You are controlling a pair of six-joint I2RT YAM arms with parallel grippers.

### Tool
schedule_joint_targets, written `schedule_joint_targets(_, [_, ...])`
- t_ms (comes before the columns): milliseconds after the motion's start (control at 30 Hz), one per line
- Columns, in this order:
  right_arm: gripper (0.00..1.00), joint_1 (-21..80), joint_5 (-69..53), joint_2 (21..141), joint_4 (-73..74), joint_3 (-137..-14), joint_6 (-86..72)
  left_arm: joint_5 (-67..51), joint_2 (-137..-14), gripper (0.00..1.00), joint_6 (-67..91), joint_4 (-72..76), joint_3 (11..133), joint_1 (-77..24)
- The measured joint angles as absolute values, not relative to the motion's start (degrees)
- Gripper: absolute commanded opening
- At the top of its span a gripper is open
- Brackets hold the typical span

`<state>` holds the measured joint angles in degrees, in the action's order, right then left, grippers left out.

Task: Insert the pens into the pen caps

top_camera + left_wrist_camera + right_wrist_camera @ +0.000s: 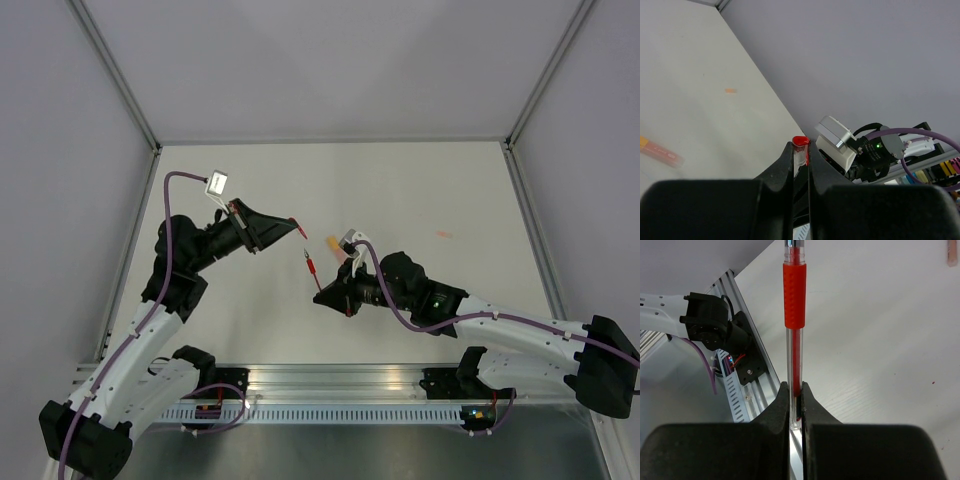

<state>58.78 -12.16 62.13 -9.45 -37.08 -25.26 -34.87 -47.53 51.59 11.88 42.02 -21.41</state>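
No readable text, labels, brands or numbers in any view.

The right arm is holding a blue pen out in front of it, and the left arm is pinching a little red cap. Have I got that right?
Not quite. The pen in the right gripper is red, not blue. The right wrist view shows its red grip and red ink sticking out past the closed fingers. The rest is right: the left gripper is pinching the little red cap.

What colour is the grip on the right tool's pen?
Red. The pen's grip shows best in the right wrist view.
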Motion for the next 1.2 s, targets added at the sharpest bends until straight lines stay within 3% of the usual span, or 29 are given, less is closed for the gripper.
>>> schedule_joint_targets(1200, [0.0,58.8,-10.1,62.4,-9.4,-37.1,-24.6,-37.2,-48.6,0.02,49.8,12.2,37.4,-22.7])
